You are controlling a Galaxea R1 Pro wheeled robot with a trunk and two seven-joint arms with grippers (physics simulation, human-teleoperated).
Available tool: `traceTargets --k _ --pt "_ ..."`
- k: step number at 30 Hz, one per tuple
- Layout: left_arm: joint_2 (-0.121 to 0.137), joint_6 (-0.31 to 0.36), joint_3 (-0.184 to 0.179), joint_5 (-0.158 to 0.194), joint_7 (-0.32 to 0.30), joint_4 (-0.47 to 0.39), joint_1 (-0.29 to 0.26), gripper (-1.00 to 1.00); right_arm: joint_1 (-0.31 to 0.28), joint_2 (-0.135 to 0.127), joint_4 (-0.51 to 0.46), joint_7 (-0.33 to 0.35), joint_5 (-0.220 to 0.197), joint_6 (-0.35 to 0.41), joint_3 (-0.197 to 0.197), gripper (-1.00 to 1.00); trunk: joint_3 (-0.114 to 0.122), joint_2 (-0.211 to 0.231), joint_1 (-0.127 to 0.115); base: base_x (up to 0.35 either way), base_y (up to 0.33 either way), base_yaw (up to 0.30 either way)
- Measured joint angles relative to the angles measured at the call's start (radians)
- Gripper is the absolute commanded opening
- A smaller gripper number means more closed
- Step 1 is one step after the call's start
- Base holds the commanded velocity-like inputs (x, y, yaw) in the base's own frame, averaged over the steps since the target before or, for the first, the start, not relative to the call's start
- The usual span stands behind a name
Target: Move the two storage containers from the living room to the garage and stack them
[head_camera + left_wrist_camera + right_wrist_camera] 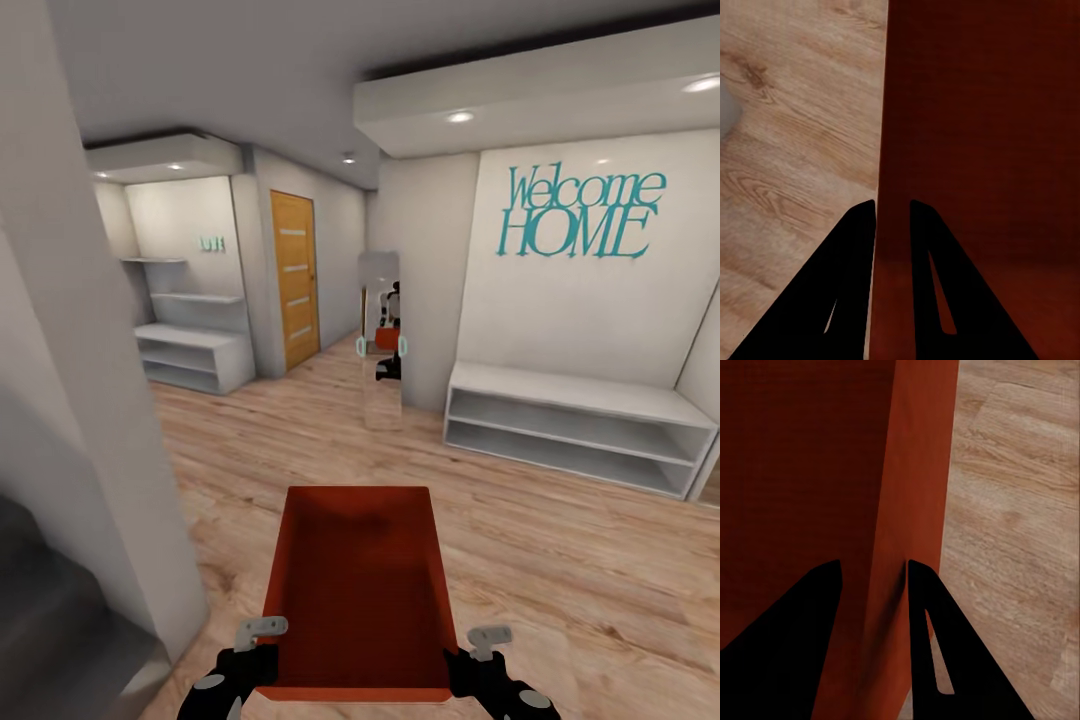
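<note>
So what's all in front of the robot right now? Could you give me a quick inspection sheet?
Surface: light wood plank floor.
Job's things: one orange-red storage container, carried in front of the robot, open side up, nothing inside.
Clutter: nothing seen.
Grippers: left gripper pinches the container's left wall; right gripper pinches its right wall.
Cables: nothing seen.
Surroundings: white shelf bench under a Welcome HOME sign, standing mirror, wooden door.

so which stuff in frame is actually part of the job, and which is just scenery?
Job:
- storage container, orange-red, carried over the wood floor
- left gripper, clamped on one side wall
- right gripper, clamped on the other wall

Scenery:
- standing mirror
- Welcome HOME wall sign
- white bench shelf
- wooden door
</note>
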Motion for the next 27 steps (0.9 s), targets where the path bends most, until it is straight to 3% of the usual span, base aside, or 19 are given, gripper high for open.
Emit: traceTargets --k 27 --pt "0.0 0.0 0.0 0.0 0.0 0.0 0.0 -1.0 0.0 0.0 0.0 0.0 0.0 0.0 0.0 -1.0 0.0 0.0 0.0 0.329 0.0 0.0"
